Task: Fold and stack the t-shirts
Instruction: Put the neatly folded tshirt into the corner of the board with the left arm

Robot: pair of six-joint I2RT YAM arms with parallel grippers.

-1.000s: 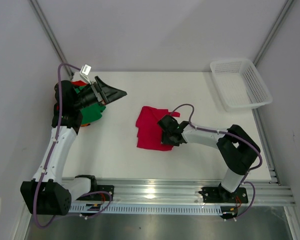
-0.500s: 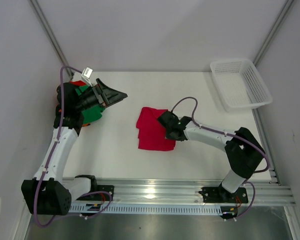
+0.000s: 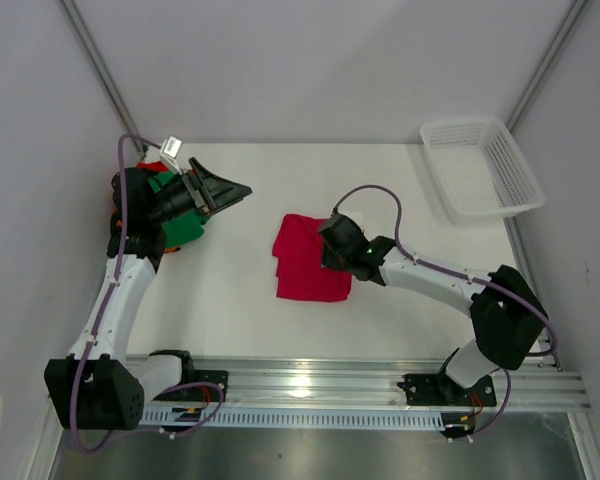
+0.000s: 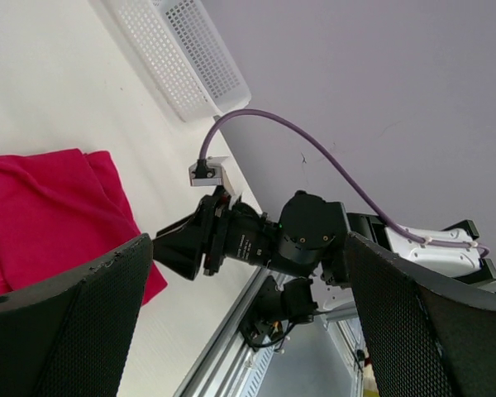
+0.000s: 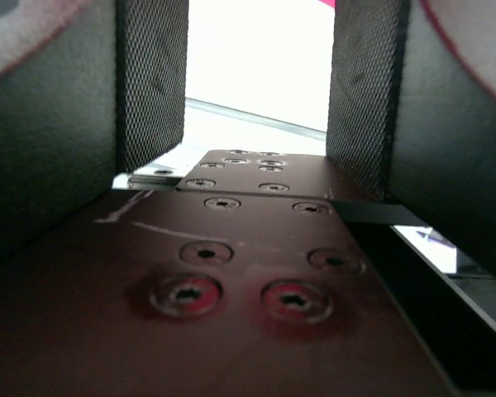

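Now our right gripper (image 5: 260, 91) stands half parted, holding nothing, at the right edge of the folded crimson t-shirt (image 3: 300, 268) in the middle of the table (image 3: 230, 290). Our left gripper (image 3: 238, 190) gapes wide and empty near the green t-shirt (image 3: 185, 225) at the left edge.

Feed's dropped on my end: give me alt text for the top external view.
A folded red t-shirt lies mid-table with the right gripper over its right edge. The left gripper, open, is raised just right of a pile of green, red and orange shirts at the left edge; a white basket sits at the far right corner.
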